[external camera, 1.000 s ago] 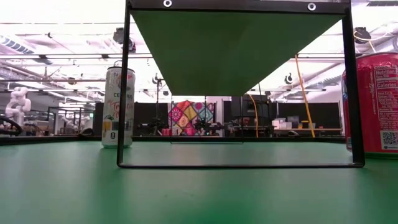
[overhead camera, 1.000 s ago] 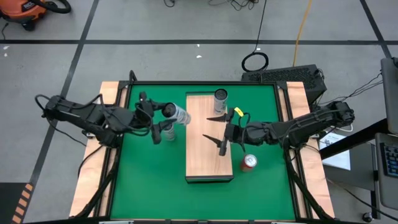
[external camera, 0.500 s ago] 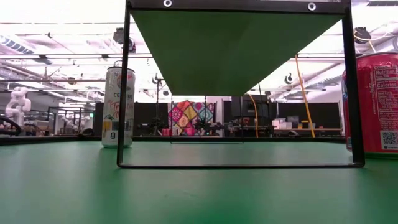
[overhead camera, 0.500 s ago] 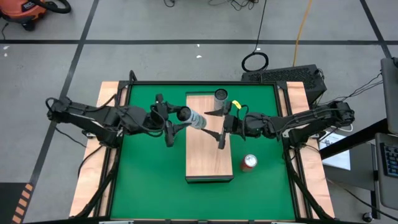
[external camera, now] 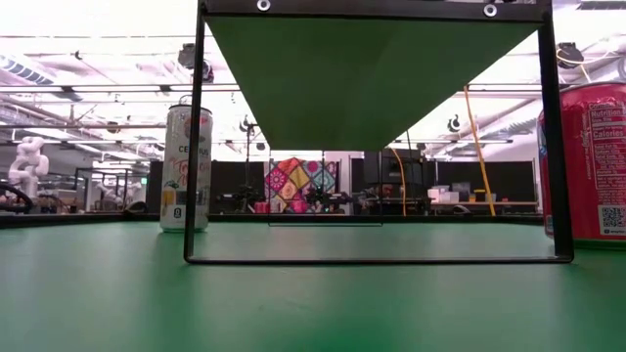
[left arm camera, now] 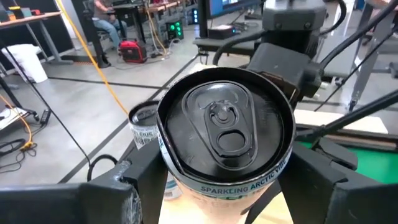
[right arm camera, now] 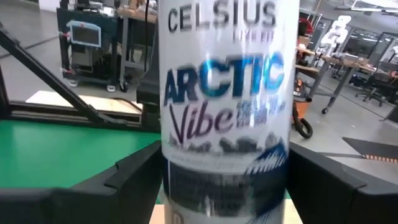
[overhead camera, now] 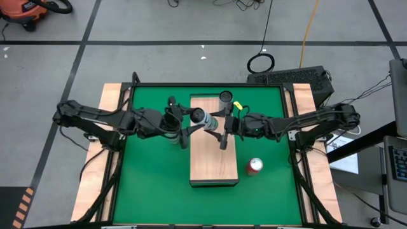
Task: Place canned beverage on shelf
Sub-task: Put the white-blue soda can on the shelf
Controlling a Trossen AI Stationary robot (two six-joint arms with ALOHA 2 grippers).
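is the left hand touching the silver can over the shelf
Touching. The left wrist view shows the left hand with a finger pressed against each side of the silver can, which it holds above the shelf.

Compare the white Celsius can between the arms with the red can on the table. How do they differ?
The Celsius can is white, slim and held tilted over the shelf by the left end effector. The red can stands upright on the green table, untouched. Both are drink cans.

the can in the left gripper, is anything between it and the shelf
Nothing visible blocks it. The left gripper holds the can over the shelf; another can stands at the far end.
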